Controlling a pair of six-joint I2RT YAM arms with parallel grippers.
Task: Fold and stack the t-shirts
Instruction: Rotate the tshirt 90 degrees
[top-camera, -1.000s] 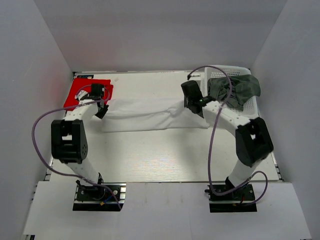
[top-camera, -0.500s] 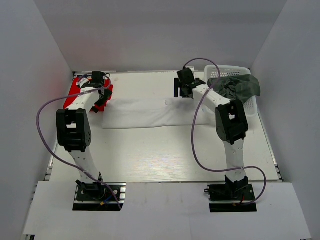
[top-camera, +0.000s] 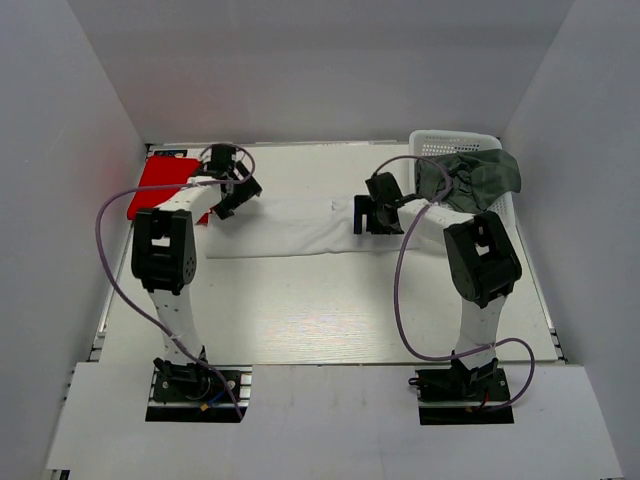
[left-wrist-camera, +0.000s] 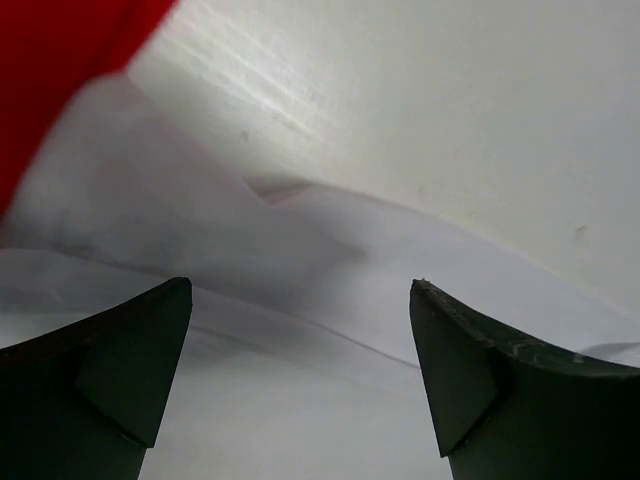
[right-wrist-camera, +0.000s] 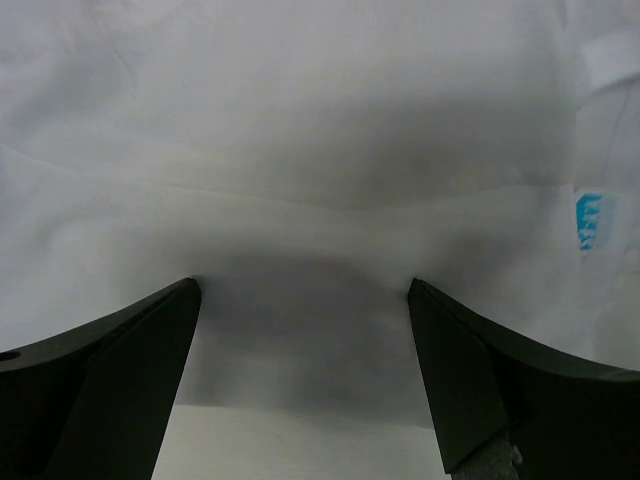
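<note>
Top view: since half a second ago the left gripper (top-camera: 236, 192) has shifted inward off the red t-shirt (top-camera: 160, 185) to the left end of the white t-shirt (top-camera: 290, 228). The right gripper (top-camera: 370, 216) has drawn back onto its right end, while the dark grey-green t-shirt (top-camera: 480, 178) lies draped in the lattice basket (top-camera: 445, 142). Left wrist view: jaws spread and empty above layered white cloth, red cloth at the upper left, judged a stance for pinching that end. Right wrist view: jaws likewise released over smooth white cloth bearing a small blue label (right-wrist-camera: 588, 222), so both ends appear staged for the next fold.
</note>
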